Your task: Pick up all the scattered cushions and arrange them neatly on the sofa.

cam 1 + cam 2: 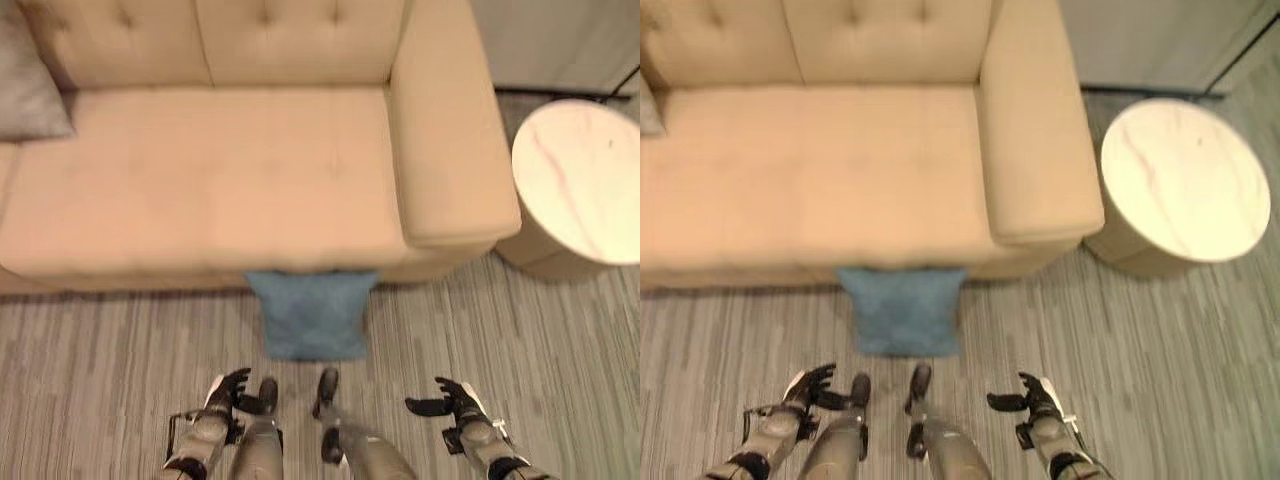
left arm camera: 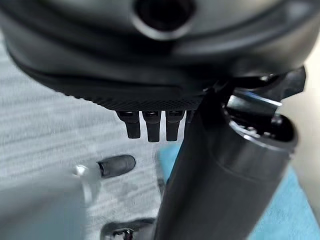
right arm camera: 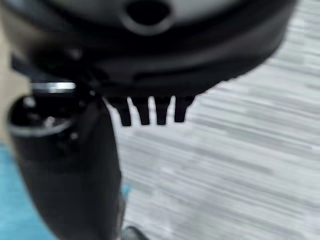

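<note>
While the blue cushion (image 1: 312, 314) leaned against the beige sofa (image 1: 210, 180), my left robot hand (image 1: 228, 392) and right robot hand (image 1: 452, 400) hung empty, fingers relaxed.

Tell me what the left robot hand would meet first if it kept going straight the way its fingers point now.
Probably the blue cushion lying on the floor against the sofa front. The left robot hand hangs open, fingers aimed forward and slightly inward toward it. Depth is unclear, so it might brush the carpet first.
</note>
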Controlling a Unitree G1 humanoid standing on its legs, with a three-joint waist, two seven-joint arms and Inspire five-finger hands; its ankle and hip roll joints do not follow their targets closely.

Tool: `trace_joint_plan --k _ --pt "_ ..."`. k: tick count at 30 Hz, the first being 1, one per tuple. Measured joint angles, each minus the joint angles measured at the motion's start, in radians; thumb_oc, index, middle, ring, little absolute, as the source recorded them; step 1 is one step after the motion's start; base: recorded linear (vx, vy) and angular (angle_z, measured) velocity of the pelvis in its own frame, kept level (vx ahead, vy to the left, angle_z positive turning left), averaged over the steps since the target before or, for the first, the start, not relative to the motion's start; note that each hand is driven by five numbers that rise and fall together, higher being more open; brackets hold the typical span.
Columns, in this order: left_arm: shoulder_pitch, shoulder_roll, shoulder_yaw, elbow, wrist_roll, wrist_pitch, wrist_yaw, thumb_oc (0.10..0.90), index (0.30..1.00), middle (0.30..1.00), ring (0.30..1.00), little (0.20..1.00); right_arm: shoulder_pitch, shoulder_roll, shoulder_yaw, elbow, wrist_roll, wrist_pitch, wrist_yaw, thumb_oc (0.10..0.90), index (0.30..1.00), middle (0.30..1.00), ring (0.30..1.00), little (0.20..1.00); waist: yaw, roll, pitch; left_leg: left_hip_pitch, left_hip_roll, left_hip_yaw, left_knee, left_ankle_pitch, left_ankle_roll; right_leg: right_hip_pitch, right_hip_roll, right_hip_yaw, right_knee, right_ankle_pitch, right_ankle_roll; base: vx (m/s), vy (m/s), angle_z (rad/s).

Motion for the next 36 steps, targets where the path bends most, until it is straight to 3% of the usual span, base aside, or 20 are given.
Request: trace_joint_plan --k 1,6,9,12,15,20,23,24,25,26,28,29,31,32,36 --pt "-0.05 0.004 0.001 -0.016 -0.018 -0.012 0.016 0.8 0.9 0.9 0.9 0.9 -0.04 -0.003 0.001 -0.028 0.019 -0.002 -0.008 0.8 0.9 0.9 0.9 0.9 0.001 0.004 0.028 -0.033 0.003 0.0 0.005 0.0 0.001 -0.036 0.0 -0.004 0.015 -0.004 -0.005 0.0 0.058 -0.09" --pt "-0.142 0.023 0.0 -0.018 -0.056 -0.033 0.048 0.8 0.9 0.9 0.9 0.9 -0.109 -0.028 0.021 -0.101 0.042 -0.024 -0.03 0.8 0.9 0.9 0.9 0.9 -0.001 0.03 0.049 -0.12 0.006 -0.003 0.03 -0.02 0.015 -0.135 -0.019 -0.041 0.072 -0.005 -0.004 0.02 0.022 0.0" --pt "-0.143 0.028 -0.002 -0.037 -0.059 -0.036 0.05 0.8 0.9 0.9 0.9 0.9 -0.102 -0.025 0.021 -0.096 0.044 -0.028 -0.032 0.8 0.9 0.9 0.9 0.9 0.004 0.033 0.049 -0.075 -0.011 0.0 -0.01 -0.023 0.005 -0.11 -0.042 -0.047 0.081 -0.003 -0.002 0.09 0.049 0.3" --pt "-0.097 0.036 -0.002 -0.058 -0.058 -0.037 0.05 0.8 0.9 0.9 0.9 0.9 -0.079 -0.023 0.021 -0.097 0.044 -0.03 -0.037 0.8 0.9 0.9 0.9 0.9 0.011 0.034 0.043 -0.04 -0.028 0.001 -0.017 -0.029 0.041 -0.078 -0.058 -0.045 0.082 -0.007 0.018 0.03 0.087 0.13" --pt "-0.043 0.037 -0.001 -0.055 -0.056 -0.035 0.048 0.8 0.9 0.9 0.9 0.9 -0.046 -0.021 0.016 -0.099 0.043 -0.035 -0.037 0.8 0.9 0.9 0.9 0.9 0.008 0.04 0.035 0.002 -0.044 0.005 -0.022 -0.035 0.06 -0.038 -0.072 -0.043 0.082 0.003 0.015 0.02 0.074 0.0" --pt "0.001 0.041 0.0 -0.053 -0.053 -0.032 0.046 0.8 0.9 0.9 0.9 0.9 0.005 -0.019 -0.002 -0.092 0.043 -0.034 -0.035 0.8 0.9 0.9 0.9 0.9 0.01 0.041 -0.019 0.051 -0.064 0.004 -0.044 -0.035 0.061 0.002 -0.091 -0.024 0.079 -0.007 0.03 0.03 0.088 0.02" --pt "0.018 0.052 -0.003 -0.048 -0.035 -0.033 0.043 0.8 0.9 0.9 0.9 0.9 0.022 -0.006 0.011 -0.091 0.038 -0.035 -0.037 0.8 0.9 0.9 0.9 0.9 0.002 0.037 -0.097 0.082 -0.092 0.007 -0.021 -0.052 0.086 0.017 -0.105 0.006 0.107 -0.009 0.066 -0.01 0.314 -0.22" --pt "0.034 0.052 0.0 -0.027 -0.03 -0.032 0.042 0.8 0.9 0.9 0.9 0.9 0.02 0.004 0.009 -0.093 0.031 -0.035 -0.029 0.8 0.9 0.9 0.9 0.9 0.011 0.035 -0.098 0.095 -0.093 0.037 -0.003 -0.066 0.118 0.01 -0.113 0.039 0.151 -0.005 0.106 0.03 0.137 -1.0" --pt "0.064 0.039 0.001 0.025 -0.014 -0.029 0.038 0.8 0.9 0.9 0.9 0.9 0.019 0.011 0.013 -0.1 0.029 -0.034 -0.023 0.8 0.9 0.9 0.9 0.9 -0.005 0.063 -0.11 0.147 -0.071 0.052 -0.029 -0.095 0.141 -0.009 -0.113 0.129 0.261 -0.051 0.188 0.04 -0.005 -0.77" --pt "0.069 0.032 0.001 0.027 -0.014 -0.031 0.04 0.8 0.9 0.9 0.9 0.9 0.045 0.01 0.011 -0.1 0.029 -0.033 -0.024 0.8 0.9 0.9 0.9 0.9 -0.011 0.073 -0.125 0.144 -0.07 0.05 -0.024 -0.097 0.149 -0.037 -0.118 0.161 0.34 -0.104 0.197 0.02 -0.106 -0.42" --pt "0.074 0.036 0.0 0.012 -0.013 -0.036 0.039 0.8 0.9 0.9 0.9 0.9 0.092 0.013 0.021 -0.091 0.028 -0.027 -0.023 0.8 0.9 0.9 0.9 0.9 -0.004 0.063 -0.152 0.122 -0.074 0.055 -0.035 -0.085 0.14 -0.068 -0.179 0.186 0.411 -0.147 0.214 0.0 -0.158 0.12" --pt "0.071 0.044 0.0 0.014 -0.014 -0.036 0.04 0.8 0.9 0.9 0.9 0.9 0.104 0.024 0.022 -0.083 0.028 -0.018 -0.022 0.8 0.9 0.9 0.9 0.9 0.006 0.046 -0.158 0.103 -0.081 0.054 -0.033 -0.078 0.13 -0.064 -0.227 0.163 0.384 -0.156 0.227 0.0 -0.089 0.09" --pt "0.069 0.065 -0.001 0.018 -0.014 -0.03 0.04 0.8 0.9 0.9 0.9 0.9 0.119 0.044 0.021 -0.078 0.028 -0.011 -0.016 0.8 0.9 0.9 0.9 0.9 0.006 0.03 -0.153 0.073 -0.086 0.034 -0.035 -0.05 0.115 0.014 -0.275 0.137 0.214 -0.151 0.23 0.01 -0.174 0.26" --pt "0.067 0.086 0.0 0.028 -0.014 -0.03 0.043 0.8 0.9 0.9 0.9 0.9 0.109 0.065 0.021 -0.056 0.029 -0.006 -0.004 0.8 0.9 0.9 0.9 0.9 0.008 0.013 -0.132 0.069 -0.068 0.012 -0.045 -0.022 0.078 0.107 -0.257 0.096 0.069 -0.049 0.238 0.01 -0.26 0.45" --pt "0.059 0.079 -0.013 -0.024 -0.014 -0.031 0.044 0.8 0.9 0.9 0.9 0.9 0.069 0.035 0.017 -0.058 0.03 -0.009 -0.008 0.8 0.9 0.9 0.9 0.9 0.008 0.032 -0.115 0.001 -0.003 -0.041 -0.051 0.01 0.023 0.06 -0.184 0.052 0.072 -0.051 0.203 -0.03 -0.132 0.27"
